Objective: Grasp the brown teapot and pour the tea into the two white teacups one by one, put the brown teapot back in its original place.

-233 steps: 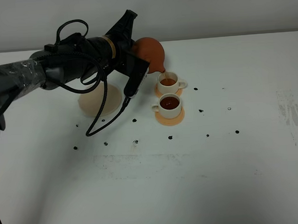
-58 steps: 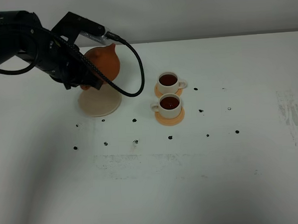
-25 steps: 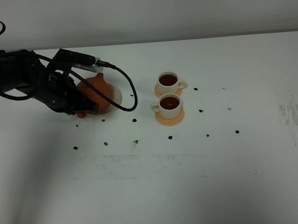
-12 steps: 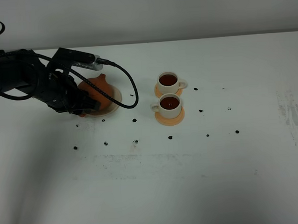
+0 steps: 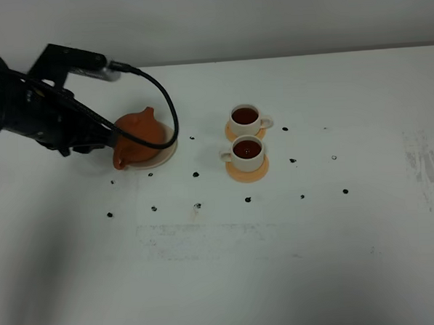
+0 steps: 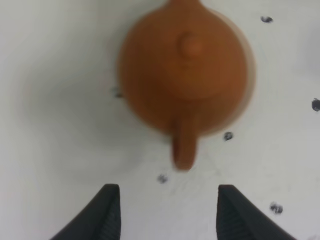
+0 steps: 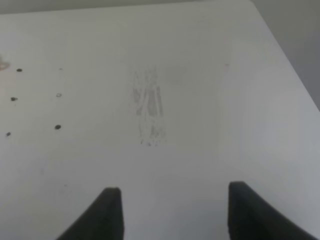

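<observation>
Teapot (image 5: 138, 134), brown clay, sat upright on its beige saucer (image 5: 169, 146) on the bench (image 5: 279, 239). Left pincer (image 6: 165, 212) hovered just off the handle, jaws spread, holding nothing. Both teacups (image 5: 244, 118) (image 5: 247, 151) held tea. Right pincer (image 7: 170, 212) gaped over bare bench.

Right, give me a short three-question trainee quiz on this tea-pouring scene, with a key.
1. True or false: the brown teapot sits on the beige saucer.
2. What do both white teacups hold? A nothing; B dark tea; C milk.
3. Fill in: the left gripper stands ____ with the teapot's handle clear beyond its fingertips.

Key: 1 true; 2 B; 3 open.
</observation>
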